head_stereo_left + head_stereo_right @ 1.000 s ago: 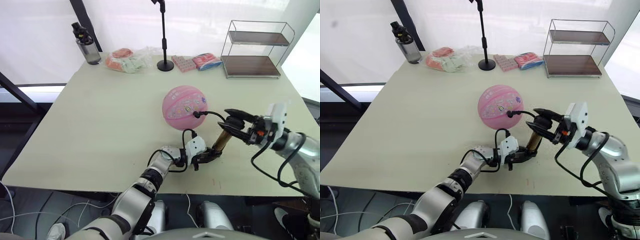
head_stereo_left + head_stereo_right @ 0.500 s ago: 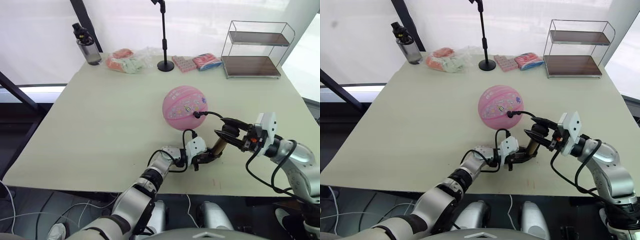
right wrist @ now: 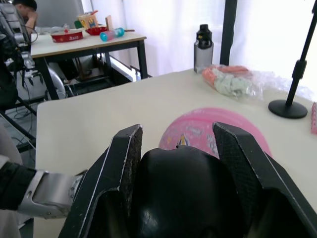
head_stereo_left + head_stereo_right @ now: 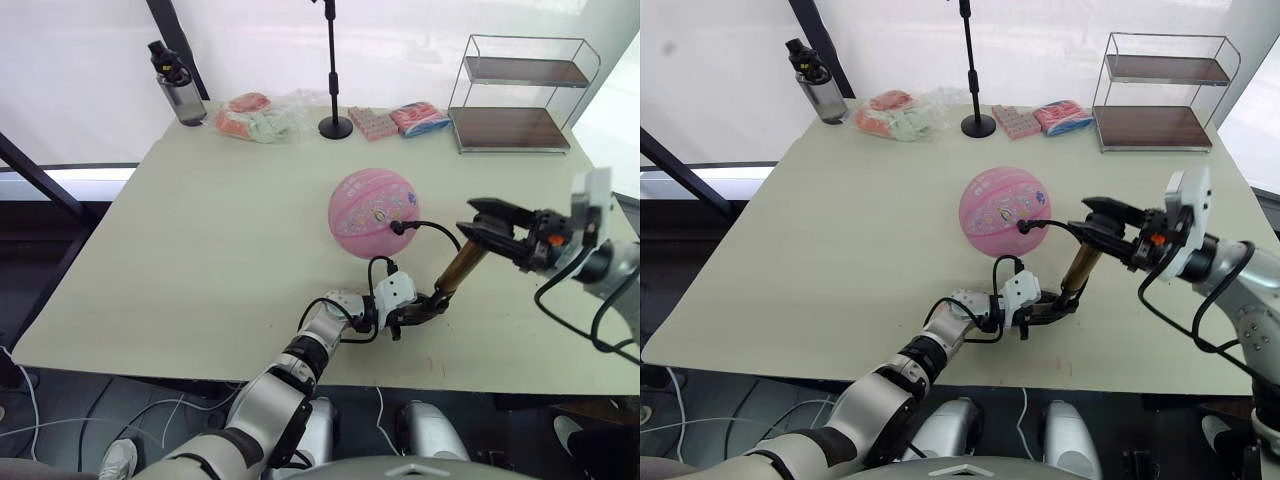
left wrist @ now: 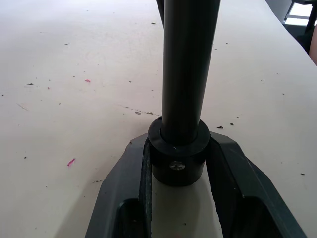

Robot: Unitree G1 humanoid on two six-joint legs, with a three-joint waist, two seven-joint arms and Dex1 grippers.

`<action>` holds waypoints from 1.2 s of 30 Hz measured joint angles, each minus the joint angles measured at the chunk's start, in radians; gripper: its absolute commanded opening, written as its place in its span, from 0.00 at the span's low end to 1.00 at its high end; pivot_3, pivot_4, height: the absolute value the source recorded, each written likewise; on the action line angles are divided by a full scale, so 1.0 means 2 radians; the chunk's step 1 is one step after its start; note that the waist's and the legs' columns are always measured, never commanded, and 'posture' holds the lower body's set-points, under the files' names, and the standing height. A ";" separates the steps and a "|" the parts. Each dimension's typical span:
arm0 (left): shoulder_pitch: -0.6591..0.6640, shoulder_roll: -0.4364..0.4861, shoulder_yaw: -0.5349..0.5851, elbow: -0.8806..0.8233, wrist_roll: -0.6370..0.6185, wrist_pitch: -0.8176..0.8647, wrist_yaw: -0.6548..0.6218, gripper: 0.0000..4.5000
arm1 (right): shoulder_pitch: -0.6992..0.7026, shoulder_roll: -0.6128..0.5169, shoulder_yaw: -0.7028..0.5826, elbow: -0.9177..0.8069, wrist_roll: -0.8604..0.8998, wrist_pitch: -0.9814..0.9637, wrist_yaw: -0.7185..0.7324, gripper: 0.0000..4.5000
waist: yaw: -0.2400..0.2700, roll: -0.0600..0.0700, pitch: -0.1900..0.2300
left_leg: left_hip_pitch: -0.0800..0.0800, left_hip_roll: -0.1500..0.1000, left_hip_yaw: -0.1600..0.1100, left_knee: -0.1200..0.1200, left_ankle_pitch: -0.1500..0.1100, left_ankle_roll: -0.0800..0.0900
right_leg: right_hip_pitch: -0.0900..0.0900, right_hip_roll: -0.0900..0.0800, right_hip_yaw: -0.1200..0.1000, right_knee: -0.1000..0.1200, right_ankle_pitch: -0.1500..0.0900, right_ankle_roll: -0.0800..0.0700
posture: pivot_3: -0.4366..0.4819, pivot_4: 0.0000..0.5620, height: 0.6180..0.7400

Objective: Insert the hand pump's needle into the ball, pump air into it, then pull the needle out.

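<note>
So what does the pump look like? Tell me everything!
The hand pump is a slim tube with a shiny gold-bronze barrel and black ends. It leans tilted above the table. The left gripper clamps its lower black end, and the right gripper grips its black top handle. A thin black hose curves from it to the pink ball.

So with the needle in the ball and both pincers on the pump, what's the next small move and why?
Probably push the handle down. The right pincer grips the handle of the hand pump, raised on its tilted barrel; the left pincer clamps the base on the table; the hose reaches the ball.
</note>
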 measured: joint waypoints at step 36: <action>0.002 -0.002 -0.005 0.005 0.008 -0.014 0.016 0.24 | 0.013 -0.028 0.008 -0.037 0.009 0.013 -0.003 0.42 | 0.001 -0.002 -0.001 | 0.000 -0.001 0.003 0.001 -0.002 0.003 | 0.000 -0.003 0.002 -0.001 0.000 0.001 | 0.48 0.27 1.00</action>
